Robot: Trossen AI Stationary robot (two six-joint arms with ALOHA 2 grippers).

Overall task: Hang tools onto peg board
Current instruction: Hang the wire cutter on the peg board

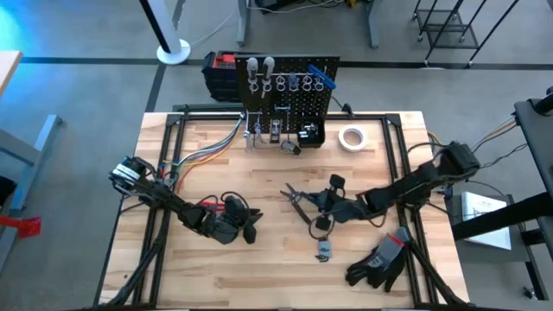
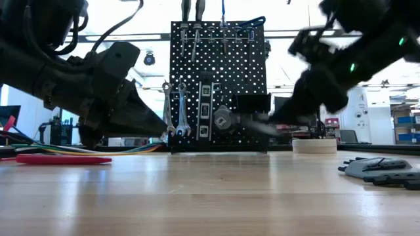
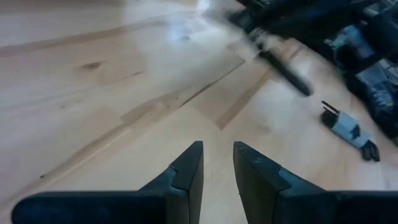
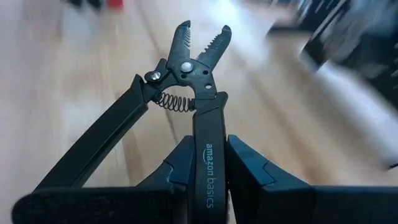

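Fingers of the right gripper [image 4: 208,177] are clamped on one handle of the black pliers [image 4: 186,87], leaving the other splayed free, lifted for the peg board [image 1: 285,91]. Left gripper [image 3: 217,180], slightly parted, holds nothing.

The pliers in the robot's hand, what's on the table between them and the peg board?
In the high view, only bare wood lies between the black pliers, held by the right gripper, and the peg board.

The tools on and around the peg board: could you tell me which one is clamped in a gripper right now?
The black spring-loaded pliers: the right gripper holds one handle between its jaws, above the table. The wrenches hang on the peg board.
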